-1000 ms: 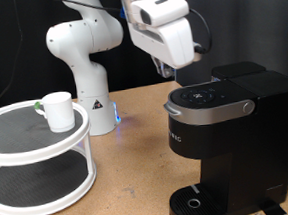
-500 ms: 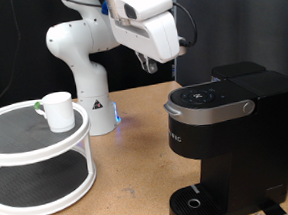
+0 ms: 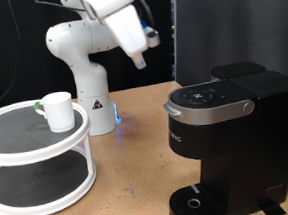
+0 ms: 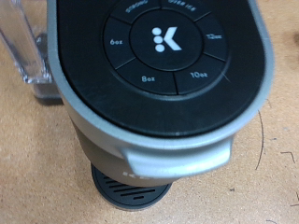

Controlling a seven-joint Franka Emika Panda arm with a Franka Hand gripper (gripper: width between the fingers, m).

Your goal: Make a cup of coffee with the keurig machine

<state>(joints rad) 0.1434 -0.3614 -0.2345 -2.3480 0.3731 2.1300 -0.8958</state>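
1. My gripper (image 3: 140,61) hangs high; finger spread I cannot tell.
2. The keurig machine (image 3: 227,141) lies at its 4 o'clock in the exterior view, its button panel (image 4: 159,45) facing the wrist camera.
3. The cup (image 3: 56,110) stands on the round shelf (image 3: 38,161), at 8 o'clock, well apart.

The boxy black keurig machine (image 3: 227,141) is showing white button markings; the small cylindrical cup (image 3: 57,110) is showing white.

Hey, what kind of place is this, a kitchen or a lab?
Probably a robotics lab rather than a kitchen: a white robot arm bolted to a wooden table, a keurig machine set up as a test prop, and dark curtains behind.
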